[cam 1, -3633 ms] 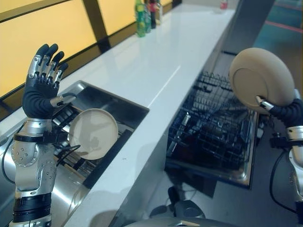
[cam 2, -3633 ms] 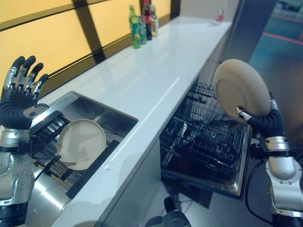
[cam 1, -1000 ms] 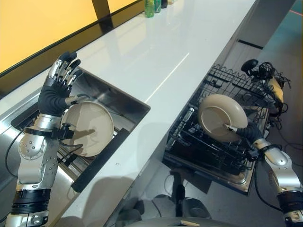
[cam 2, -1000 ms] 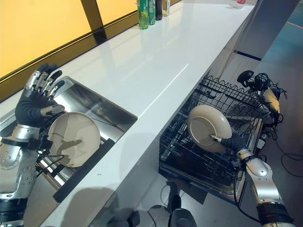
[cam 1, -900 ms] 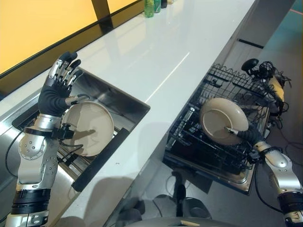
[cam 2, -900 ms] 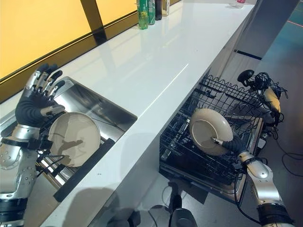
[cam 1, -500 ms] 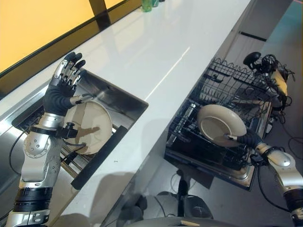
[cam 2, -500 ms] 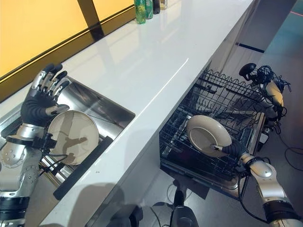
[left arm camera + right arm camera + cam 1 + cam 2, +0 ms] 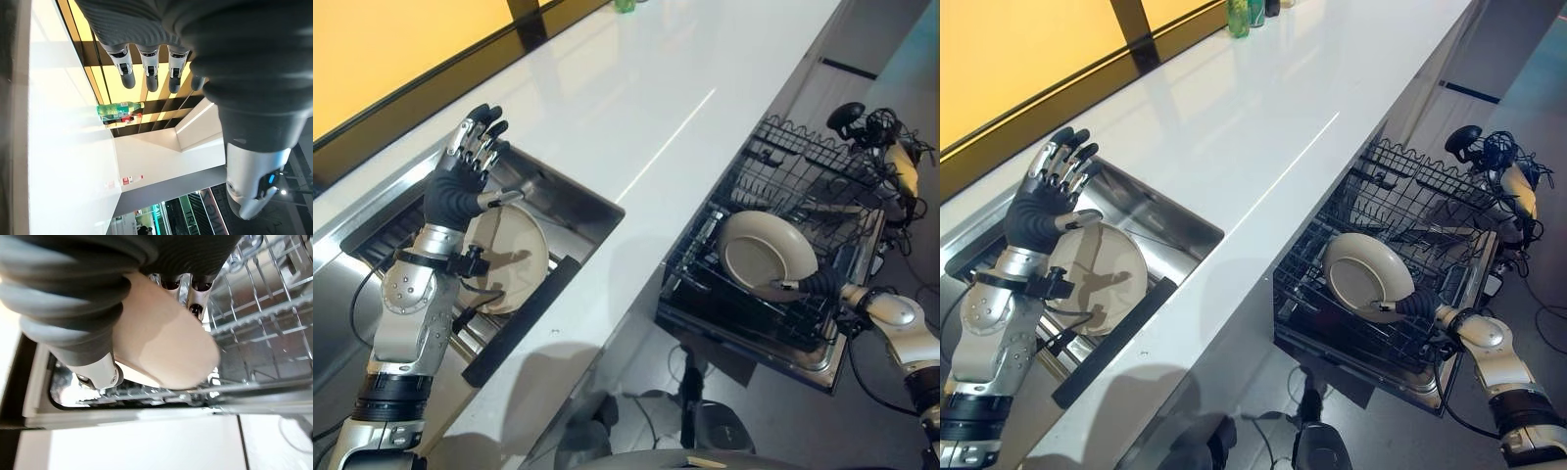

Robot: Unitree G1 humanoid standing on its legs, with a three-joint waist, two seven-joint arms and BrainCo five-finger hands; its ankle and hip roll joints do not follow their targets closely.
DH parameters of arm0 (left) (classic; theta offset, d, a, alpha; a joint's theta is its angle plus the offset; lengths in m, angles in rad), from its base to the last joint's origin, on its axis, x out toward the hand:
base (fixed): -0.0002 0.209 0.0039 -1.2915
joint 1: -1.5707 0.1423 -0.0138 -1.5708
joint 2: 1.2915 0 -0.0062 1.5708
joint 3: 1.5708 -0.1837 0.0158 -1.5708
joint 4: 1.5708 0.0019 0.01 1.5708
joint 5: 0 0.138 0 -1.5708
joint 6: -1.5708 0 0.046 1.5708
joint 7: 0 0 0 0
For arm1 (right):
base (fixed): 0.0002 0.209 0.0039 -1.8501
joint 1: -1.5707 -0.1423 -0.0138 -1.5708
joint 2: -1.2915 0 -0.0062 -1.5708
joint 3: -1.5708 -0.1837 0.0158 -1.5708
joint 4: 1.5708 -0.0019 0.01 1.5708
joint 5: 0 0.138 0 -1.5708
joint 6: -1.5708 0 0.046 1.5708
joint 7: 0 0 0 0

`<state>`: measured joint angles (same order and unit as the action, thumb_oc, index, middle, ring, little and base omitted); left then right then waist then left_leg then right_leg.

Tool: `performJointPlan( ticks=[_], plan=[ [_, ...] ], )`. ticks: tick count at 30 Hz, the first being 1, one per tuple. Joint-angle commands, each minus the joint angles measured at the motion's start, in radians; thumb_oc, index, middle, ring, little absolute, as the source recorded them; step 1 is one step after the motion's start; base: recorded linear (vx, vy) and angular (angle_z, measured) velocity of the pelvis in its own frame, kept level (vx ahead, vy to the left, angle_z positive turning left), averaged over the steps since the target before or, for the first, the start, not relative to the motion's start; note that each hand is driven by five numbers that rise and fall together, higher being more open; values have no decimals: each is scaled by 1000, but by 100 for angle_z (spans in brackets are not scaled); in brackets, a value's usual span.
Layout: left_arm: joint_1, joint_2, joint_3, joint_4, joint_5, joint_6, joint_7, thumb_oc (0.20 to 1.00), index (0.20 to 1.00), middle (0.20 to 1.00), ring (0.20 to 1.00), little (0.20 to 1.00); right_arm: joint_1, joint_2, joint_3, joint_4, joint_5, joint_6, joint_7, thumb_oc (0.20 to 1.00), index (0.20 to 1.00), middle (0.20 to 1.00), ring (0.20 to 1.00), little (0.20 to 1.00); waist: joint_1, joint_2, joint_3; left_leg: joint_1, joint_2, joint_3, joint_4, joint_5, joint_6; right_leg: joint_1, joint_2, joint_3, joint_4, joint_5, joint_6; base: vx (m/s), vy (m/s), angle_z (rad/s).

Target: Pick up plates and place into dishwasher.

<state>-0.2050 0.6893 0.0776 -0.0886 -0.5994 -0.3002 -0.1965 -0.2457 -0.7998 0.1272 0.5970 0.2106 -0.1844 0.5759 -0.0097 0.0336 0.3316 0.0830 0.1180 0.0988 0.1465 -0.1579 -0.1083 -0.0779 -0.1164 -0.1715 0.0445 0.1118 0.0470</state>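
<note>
The right hand (image 9: 815,285) grips the rim of a round beige plate (image 9: 766,253), which is held tilted above the black wire dishwasher rack (image 9: 783,176). Another beige plate (image 9: 514,259) leans in the steel sink (image 9: 570,201) well apart from the rack. The left hand (image 9: 462,186) is raised above that sink, fingers straight.

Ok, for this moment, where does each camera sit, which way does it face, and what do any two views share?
Left eye view: on the head, looking down at the counter, sink and dishwasher rack; both arms show.
Right eye view: beside it, same scene; left hand raised open above the sink plate.
Left wrist view: along the left hand toward the bottles.
Right wrist view: along the right hand, pinching the held plate over the rack.
Shared: the held plate shows in both eye views and the right wrist view.
</note>
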Motion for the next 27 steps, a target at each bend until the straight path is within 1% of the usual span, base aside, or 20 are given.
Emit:
performJointPlan(
  ticks=[1,6,9,13,16,20,22,23,25,27],
  plan=[
    [-84,67,-20,-24,40,-68,33,1000,1000,1000,1000,1000,10,45,188,52,-27,-7,62,200,200,200,200,200,10,-11,1,-210,10,-22,102,95,5,11,-106,94,67,-94,111,-177,8,11],
    [-145,84,-43,-27,36,-69,60,1000,1000,1000,1000,1000,-66,59,246,142,-36,-47,63,200,200,200,200,200,12,12,41,-266,0,-34,123,100,6,-36,-117,95,85,-88,107,-155,-5,15],
    [-192,100,-64,-33,38,-68,85,1000,1000,1000,1000,1000,-119,61,291,156,-35,-37,55,200,200,200,200,200,11,22,69,-303,-5,-41,136,104,7,-71,-123,98,96,-83,104,-202,-25,11],
    [-234,111,-89,-36,41,-77,101,1000,1000,1000,1000,1000,-172,64,333,186,-51,-48,67,200,200,200,200,200,11,37,88,-324,-10,-47,127,113,7,-91,-124,93,98,-83,97,-133,-8,5],
    [-256,113,-99,-42,31,-72,116,1000,1000,1000,1000,1000,-189,62,349,192,-49,-42,115,200,200,200,200,200,11,42,92,-324,-14,-48,115,118,6,-94,-124,86,95,-84,93,-70,17,1],
    [-260,106,-98,-46,31,-62,116,1000,1000,1000,1000,1000,-181,61,372,201,-105,-51,162,200,200,200,200,200,13,35,86,-315,-12,-49,110,119,5,-89,-120,83,93,-87,88,0,0,0],
    [-258,105,-96,-53,29,-52,111,1000,1000,1000,1000,1000,-180,57,388,202,-120,-31,201,200,200,200,200,200,17,29,80,-309,-7,-49,108,119,4,-80,-115,82,91,-90,83,14,-38,1],
    [-254,106,-95,-56,27,-49,108,1000,1000,1000,1000,1000,-170,55,392,201,-143,-32,206,200,200,200,200,200,17,26,76,-303,-5,-49,105,120,3,-74,-111,82,89,-92,82,36,-50,2],
    [-253,104,-100,-60,30,-40,104,1000,1000,1000,1000,1000,-156,50,408,199,-165,-28,185,200,200,200,200,200,19,19,66,-291,0,-50,98,122,3,-60,-106,81,82,-94,80,46,-47,5],
    [-250,104,-101,-64,32,-36,100,1000,1000,1000,1000,1000,-149,46,408,199,-152,-28,163,200,200,200,200,200,23,11,56,-274,3,-49,85,123,2,-42,-101,79,68,-94,79,38,-37,9]
  ],
)
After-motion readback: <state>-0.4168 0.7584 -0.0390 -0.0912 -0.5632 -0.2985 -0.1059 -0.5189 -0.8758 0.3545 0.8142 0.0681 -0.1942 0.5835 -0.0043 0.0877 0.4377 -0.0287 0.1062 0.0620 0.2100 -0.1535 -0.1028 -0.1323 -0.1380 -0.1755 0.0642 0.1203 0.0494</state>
